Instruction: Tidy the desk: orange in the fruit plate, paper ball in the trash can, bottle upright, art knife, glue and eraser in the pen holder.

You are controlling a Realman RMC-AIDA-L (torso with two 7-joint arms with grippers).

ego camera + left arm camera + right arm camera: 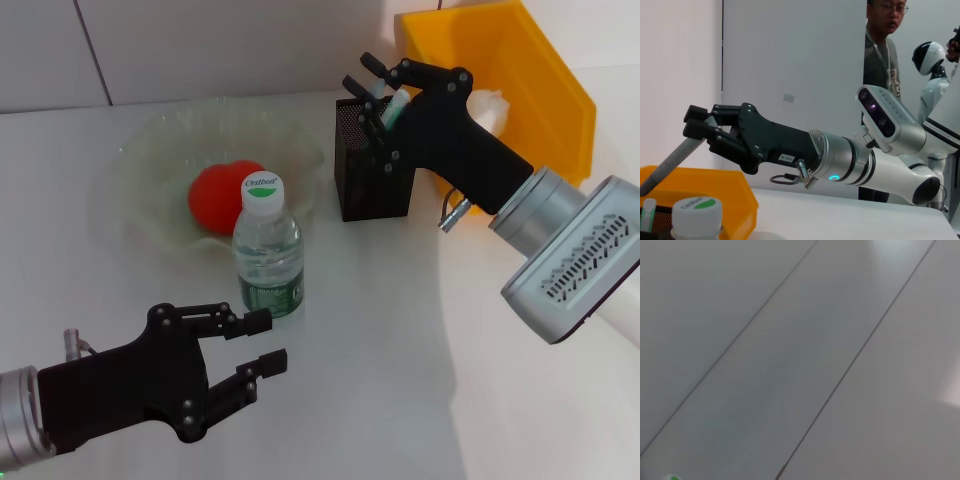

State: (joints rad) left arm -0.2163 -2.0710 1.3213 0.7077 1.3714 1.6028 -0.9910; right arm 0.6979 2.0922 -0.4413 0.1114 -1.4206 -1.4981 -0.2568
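The orange [222, 195] lies in the pale-green fruit plate [140, 165]. In front of the plate the bottle [268, 250] stands upright, its cap [696, 212] low in the left wrist view. My left gripper [268, 342] is open just in front of the bottle, holding nothing. My right gripper [375, 95] [696, 124] hovers over the black mesh pen holder [372, 165], shut on a grey stick, apparently the art knife [667, 167], which slants down toward the holder. A white-and-green glue stick [647, 212] stands inside. The paper ball [490, 108] lies in the yellow trash can [540, 70]. The eraser is out of view.
The trash can stands at the back right, right behind the pen holder. A white wall rises behind the table [400, 330]. The right wrist view shows only pale tiled surface. A person [885, 45] and another robot stand far off.
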